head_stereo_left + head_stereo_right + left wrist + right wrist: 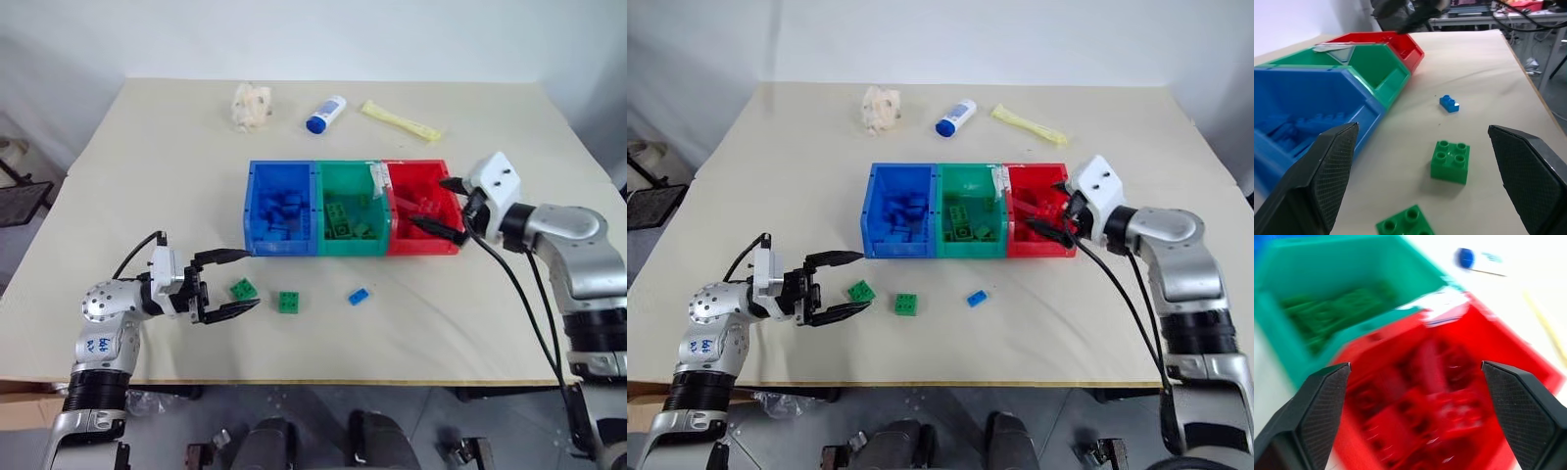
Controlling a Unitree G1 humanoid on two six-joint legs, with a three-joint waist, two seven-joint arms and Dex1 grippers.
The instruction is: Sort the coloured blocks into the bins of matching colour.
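Right hand (pixel 438 206) hangs spread wide and empty over the red bin (pixel 436 247), where red blocks (pixel 1425 401) lie heaped. Left hand (pixel 230 284) is likewise spread, holding nothing, just beside a green block (pixel 243 289) on the table (pixel 147 166). Another green block (pixel 288 303) and a small blue block (pixel 359 296) lie loose nearby, in front of the joined blue bin (pixel 257 245) and green bin (pixel 328 247), both holding blocks.

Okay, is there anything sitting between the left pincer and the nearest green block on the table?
Nothing visible. The left pincer is open, and the nearest green block lies on bare table at its fingertips. The other green block sits beyond it.
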